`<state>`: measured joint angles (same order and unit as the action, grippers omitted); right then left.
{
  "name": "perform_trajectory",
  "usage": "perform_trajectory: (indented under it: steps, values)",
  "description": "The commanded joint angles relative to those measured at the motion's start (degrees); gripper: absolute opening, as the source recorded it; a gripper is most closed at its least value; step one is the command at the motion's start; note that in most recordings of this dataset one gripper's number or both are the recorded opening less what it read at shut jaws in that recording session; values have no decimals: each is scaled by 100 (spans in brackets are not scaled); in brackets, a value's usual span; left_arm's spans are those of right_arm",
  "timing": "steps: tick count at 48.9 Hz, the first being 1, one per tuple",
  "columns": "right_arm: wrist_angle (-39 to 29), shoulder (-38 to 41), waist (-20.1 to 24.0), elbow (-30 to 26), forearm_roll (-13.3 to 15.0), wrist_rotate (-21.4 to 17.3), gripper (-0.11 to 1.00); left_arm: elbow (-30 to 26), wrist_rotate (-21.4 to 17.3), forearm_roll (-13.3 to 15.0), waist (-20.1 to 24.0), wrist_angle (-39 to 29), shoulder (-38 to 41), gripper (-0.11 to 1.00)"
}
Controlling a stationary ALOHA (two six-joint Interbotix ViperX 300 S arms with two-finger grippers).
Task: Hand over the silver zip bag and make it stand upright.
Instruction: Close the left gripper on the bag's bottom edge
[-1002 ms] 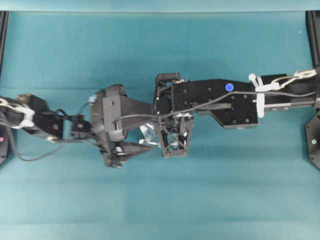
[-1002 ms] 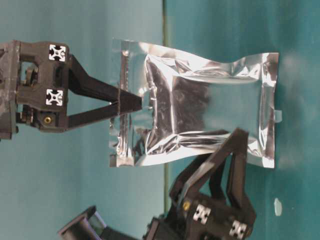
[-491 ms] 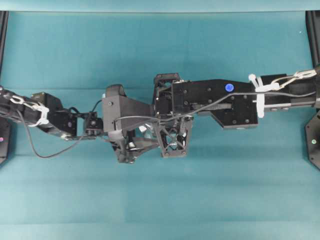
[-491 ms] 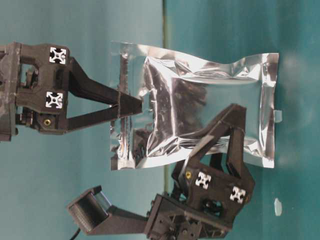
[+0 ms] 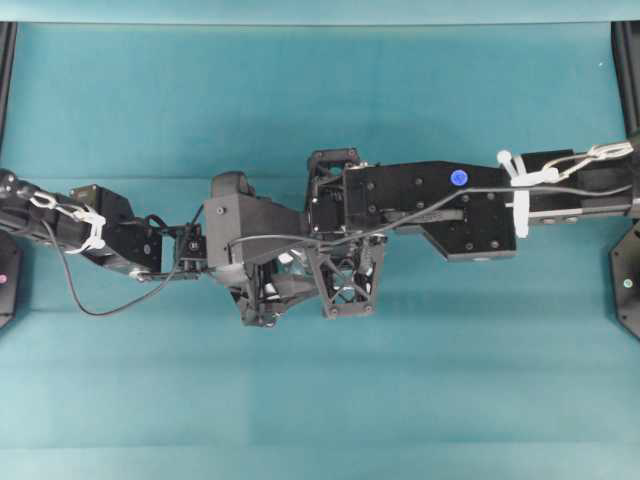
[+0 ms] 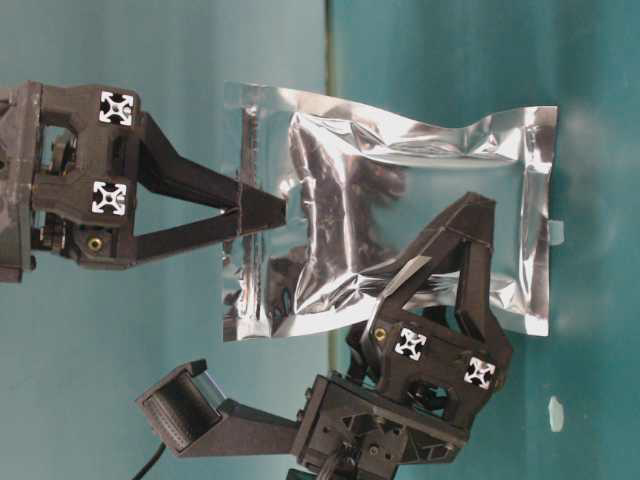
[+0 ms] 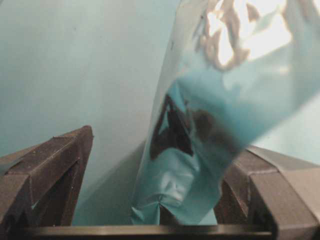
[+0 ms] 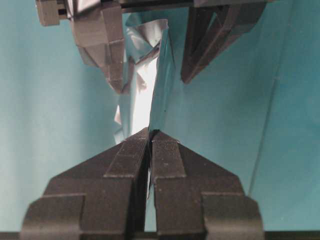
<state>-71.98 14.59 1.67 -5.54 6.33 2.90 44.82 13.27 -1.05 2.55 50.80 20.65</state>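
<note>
The silver zip bag (image 6: 400,170) hangs in the air, crinkled and shiny, its lower edge close to the table. My right gripper (image 8: 151,132) is shut on its zip-strip edge; in the table-level view that gripper (image 6: 283,208) comes in from the left. My left gripper (image 6: 465,215) is open and straddles the bag's opposite part, with one finger (image 6: 470,260) in front of the foil. In the left wrist view the bag (image 7: 200,150) stands between the spread fingers (image 7: 55,170), nearer the right-hand one. From overhead only a sliver of the bag (image 5: 289,259) shows under the two wrists.
The teal table (image 5: 320,400) lies under both arms, which meet above its middle. A small white scrap (image 6: 556,412) lies on the surface. A loose black cable (image 5: 100,305) trails from the left arm. Dark frame posts (image 5: 628,60) stand at the table's sides.
My left gripper has advanced onto the bag, its fingers now on either side of the foil and slightly less wide apart. The right gripper keeps its hold in the same place.
</note>
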Motion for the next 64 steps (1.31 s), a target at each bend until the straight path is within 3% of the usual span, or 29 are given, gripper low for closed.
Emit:
perform_trajectory:
  steps: [1, 8, 18, 28, 64]
  values:
    - [26, -62, 26, -18, -18, -44, 3, -53, -9, -18, -18, 18, -26, 85]
    - [26, -44, 26, -18, -9, -44, 3, -62, -97, -18, -44, -9, -18, 72]
    - [18, -62, 35, 9, -18, -53, 3, -62, -352, -18, -105, -62, -26, 29]
    - [18, -44, 70, 9, -26, -53, 3, -97, -492, -18, -123, -352, -26, 28]
    - [26, -44, 88, 9, -88, -70, 6, -105, -527, -18, -132, -378, -18, 28]
